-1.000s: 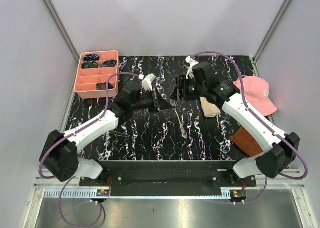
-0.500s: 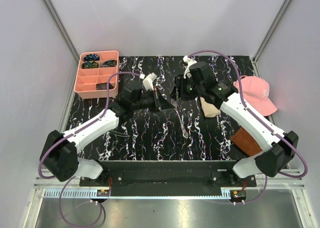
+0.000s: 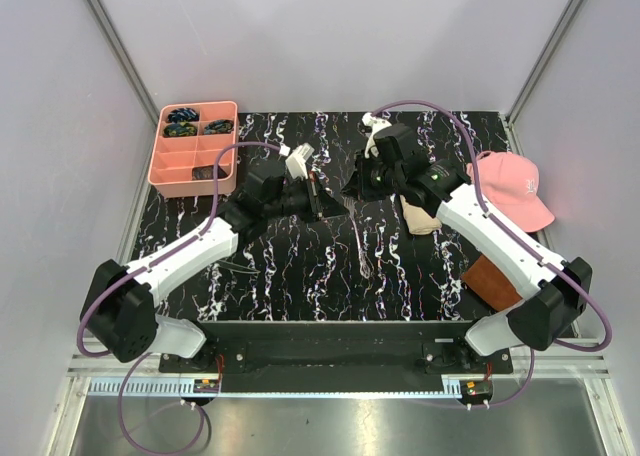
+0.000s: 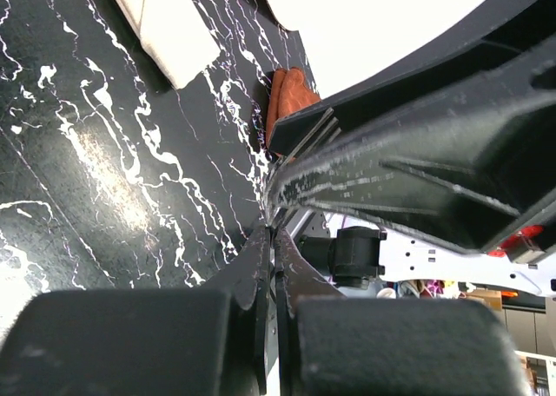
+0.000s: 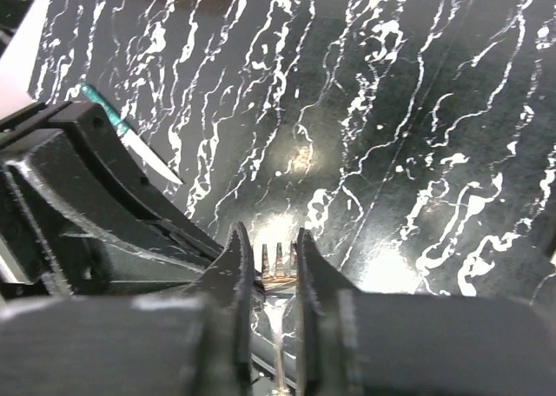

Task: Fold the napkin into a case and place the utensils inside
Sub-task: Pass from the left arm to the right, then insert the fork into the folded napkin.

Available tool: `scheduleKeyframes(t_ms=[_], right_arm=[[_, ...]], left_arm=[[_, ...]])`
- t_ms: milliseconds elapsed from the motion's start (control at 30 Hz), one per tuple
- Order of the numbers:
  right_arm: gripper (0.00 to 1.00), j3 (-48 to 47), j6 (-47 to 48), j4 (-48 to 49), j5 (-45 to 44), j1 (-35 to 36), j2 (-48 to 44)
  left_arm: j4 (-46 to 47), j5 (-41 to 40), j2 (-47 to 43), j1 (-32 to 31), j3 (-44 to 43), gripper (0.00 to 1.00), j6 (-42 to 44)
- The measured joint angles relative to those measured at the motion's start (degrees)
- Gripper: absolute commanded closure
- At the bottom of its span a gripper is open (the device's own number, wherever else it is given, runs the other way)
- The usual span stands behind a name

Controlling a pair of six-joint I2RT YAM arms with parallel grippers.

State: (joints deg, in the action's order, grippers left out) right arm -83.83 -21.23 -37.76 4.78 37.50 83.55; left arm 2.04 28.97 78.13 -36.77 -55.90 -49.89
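A silvery fork (image 5: pixel 278 259) hangs above the black marbled table, tines pointing away from the right wrist camera. My right gripper (image 5: pixel 276 240) (image 3: pixel 352 189) is shut on the fork's head, one finger on each side of the tines. My left gripper (image 4: pixel 274 233) (image 3: pixel 335 204) is shut, and its tips meet the fork's neck from the left, right against the right gripper. The napkin (image 3: pixel 421 217) lies folded into a narrow tan rectangle just right of the grippers; its pale end (image 4: pixel 169 23) shows in the left wrist view. Another slim utensil (image 3: pixel 366 251) lies on the table by the left forearm.
A pink cap (image 3: pixel 515 186) sits at the right edge, and a brown suede square (image 3: pixel 490 278) lies under the right forearm. A salmon compartment tray (image 3: pixel 160 161) with small dark blue-green items stands at the back left. Walls close in both sides.
My right gripper has moved slightly left onto the left gripper's tips and closed its fingers around the fork's head. The left arm has barely moved.
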Motion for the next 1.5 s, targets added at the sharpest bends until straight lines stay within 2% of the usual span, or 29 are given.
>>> scheduleKeyframes(t_ms=[67,100,200,333,467,567,667,767,1067,1167,1367,1500], right_arm=[[1.0,0.0,0.2,-0.2,-0.9,0.0,0.0],[1.0,0.0,0.3,-0.2,-1.2,0.0,0.0],[1.0,0.0,1.4,-0.1,-3.8,0.2,0.0],[1.0,0.0,5.8,0.0,-10.8,-0.4,0.0],[1.0,0.0,11.5,1.2,-16.0,-6.1,0.2],[1.0,-0.1,16.8,5.3,-19.3,-13.2,2.3],[1.0,-2.6,20.9,8.4,-20.8,-18.6,7.6],[1.0,-9.3,24.5,11.1,-20.7,-22.6,16.0],[1.0,-24.1,30.5,16.0,-16.3,-27.6,30.7],[1.0,-27.1,30.7,17.0,-14.0,-28.8,34.2],[1.0,-29.8,30.4,17.4,-10.0,-29.2,39.7],[1.0,-30.1,29.7,17.3,-7.9,-29.2,41.8]], left_arm=[[0.0,-0.4,0.0,0.0,0.0,0.77,-0.1],[0.0,-0.5,0.0,0.0,0.0,0.65,-0.2],[0.0,-1.3,0.0,0.2,-0.1,0.55,-1.0],[1.0,-5.6,-0.5,0.6,1.0,0.54,-3.1],[8.2,-10.5,-1.9,0.8,7.7,0.61,-7.5],[14.3,-10.6,3.8,-0.7,8.2,0.63,-10.8],[20.4,-9.6,14.4,-3.9,4.0,0.64,-13.1],[24.5,-8.0,23.7,-6.9,-0.9,0.66,-14.8],[28.8,-6.7,41.8,-10.5,-16.6,0.69,-16.9],[28.9,-6.7,46.8,-11.3,-22.4,0.76,-17.6],[26.5,-7.5,54.1,-12.0,-31.0,0.8,-17.7],[25.0,-7.8,56.6,-12.2,-33.4,0.83,-17.7]])
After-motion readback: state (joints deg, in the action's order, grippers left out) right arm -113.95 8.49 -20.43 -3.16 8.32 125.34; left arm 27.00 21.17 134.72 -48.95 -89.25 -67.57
